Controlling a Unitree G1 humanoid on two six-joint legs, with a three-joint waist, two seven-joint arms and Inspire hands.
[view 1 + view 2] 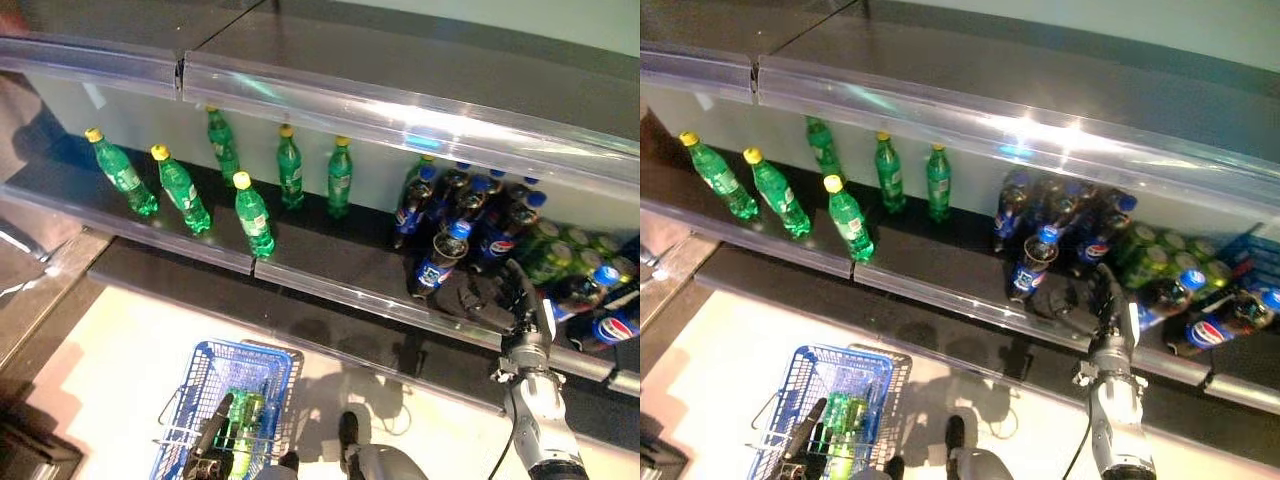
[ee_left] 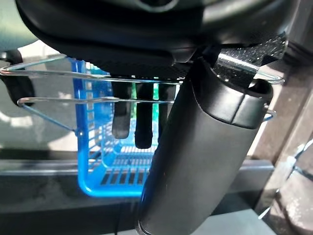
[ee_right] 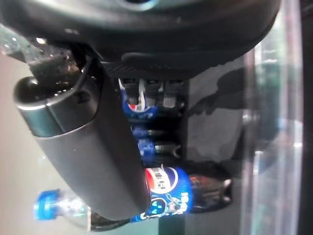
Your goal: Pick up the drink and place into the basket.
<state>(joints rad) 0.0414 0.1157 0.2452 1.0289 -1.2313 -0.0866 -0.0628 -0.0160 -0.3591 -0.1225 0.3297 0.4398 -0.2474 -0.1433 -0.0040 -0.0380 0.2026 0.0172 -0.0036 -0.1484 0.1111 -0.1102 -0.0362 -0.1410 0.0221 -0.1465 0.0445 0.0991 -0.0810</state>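
A dark cola bottle (image 1: 440, 258) with a blue cap and blue label stands at the front of a group of the same bottles on the shelf. My right hand (image 1: 522, 305) is moving in the air just right of it, fingers straight and open, holding nothing. In the right wrist view the same cola bottle (image 3: 171, 188) shows past the thumb (image 3: 88, 147), apart from it. My left hand (image 1: 212, 440) is low down, its fingers (image 2: 142, 122) curled round the wire handles of the blue basket (image 1: 215, 365). A green bottle (image 1: 243, 415) lies inside the basket.
Several green bottles (image 1: 253, 215) with yellow caps stand spread along the shelf's left half. More cola bottles (image 1: 470, 200) and green cans (image 1: 560, 250) crowd the right. A clear rail (image 1: 330, 290) runs along the shelf's front edge, and an upper shelf overhangs.
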